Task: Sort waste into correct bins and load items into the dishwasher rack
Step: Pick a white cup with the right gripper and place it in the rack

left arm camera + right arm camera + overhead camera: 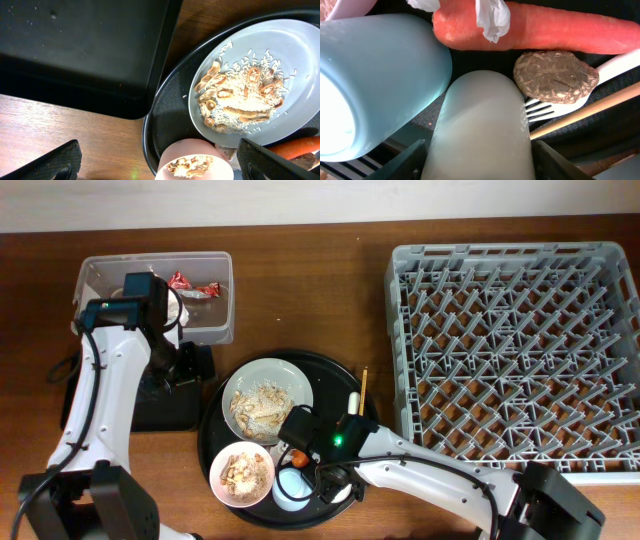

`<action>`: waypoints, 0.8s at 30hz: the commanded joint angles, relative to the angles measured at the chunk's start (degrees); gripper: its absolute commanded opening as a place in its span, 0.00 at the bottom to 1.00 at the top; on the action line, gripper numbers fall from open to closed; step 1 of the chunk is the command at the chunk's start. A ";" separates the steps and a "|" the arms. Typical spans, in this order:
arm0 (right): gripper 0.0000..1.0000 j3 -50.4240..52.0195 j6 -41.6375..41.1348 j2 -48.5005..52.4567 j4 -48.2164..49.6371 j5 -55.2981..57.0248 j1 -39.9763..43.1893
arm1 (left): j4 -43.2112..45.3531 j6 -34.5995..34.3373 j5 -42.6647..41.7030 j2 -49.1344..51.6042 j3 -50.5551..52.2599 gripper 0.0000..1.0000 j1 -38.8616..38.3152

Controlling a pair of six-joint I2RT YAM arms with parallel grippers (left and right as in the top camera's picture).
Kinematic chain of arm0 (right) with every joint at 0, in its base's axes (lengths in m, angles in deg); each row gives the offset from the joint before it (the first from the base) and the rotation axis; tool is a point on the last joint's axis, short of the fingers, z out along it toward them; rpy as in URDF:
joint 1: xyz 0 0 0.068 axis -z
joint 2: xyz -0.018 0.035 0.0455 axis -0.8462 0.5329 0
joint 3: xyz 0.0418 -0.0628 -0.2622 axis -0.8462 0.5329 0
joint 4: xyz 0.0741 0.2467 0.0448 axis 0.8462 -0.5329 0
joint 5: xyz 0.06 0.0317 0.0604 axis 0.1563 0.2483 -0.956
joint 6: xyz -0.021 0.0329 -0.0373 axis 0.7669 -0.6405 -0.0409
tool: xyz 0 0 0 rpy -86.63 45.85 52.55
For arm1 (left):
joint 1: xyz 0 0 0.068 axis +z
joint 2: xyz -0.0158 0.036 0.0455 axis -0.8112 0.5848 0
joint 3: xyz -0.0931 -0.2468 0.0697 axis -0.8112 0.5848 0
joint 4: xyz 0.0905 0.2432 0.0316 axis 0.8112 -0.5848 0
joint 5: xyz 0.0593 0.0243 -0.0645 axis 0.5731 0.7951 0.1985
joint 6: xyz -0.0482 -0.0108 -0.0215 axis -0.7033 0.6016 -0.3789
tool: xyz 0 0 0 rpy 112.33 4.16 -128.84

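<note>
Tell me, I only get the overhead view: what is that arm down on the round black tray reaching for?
Observer: Its wrist camera shows the right end effector straddling a white cup.
Operator: Has it got hold of it?
Observer: Can't tell; the fingers sit right at the cup's sides.
Operator: Anything else close by?
Observer: A carrot with a tissue scrap on it lies just beyond the cup.
</note>
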 commanded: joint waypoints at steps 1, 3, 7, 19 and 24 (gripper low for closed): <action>0.58 -0.68 -1.22 -2.54 -0.46 0.96 -0.20 | 0.13 0.48 -0.61 -0.35 0.28 0.99 0.00; 0.58 -1.11 -1.22 -5.92 -0.92 0.96 -0.20 | 0.13 0.48 -0.59 -0.35 0.28 0.99 0.00; 0.58 -9.33 -1.22 -10.58 -9.51 2.38 3.89 | 0.11 0.46 -0.61 -0.35 0.28 0.99 0.00; 0.59 -28.79 3.15 -12.13 -19.67 12.28 68.52 | 0.42 0.48 -0.59 -0.35 0.28 0.99 0.00; 0.59 -28.55 2.89 -7.87 -14.01 12.33 92.63 | 0.52 0.48 -0.59 -0.35 0.28 0.99 0.00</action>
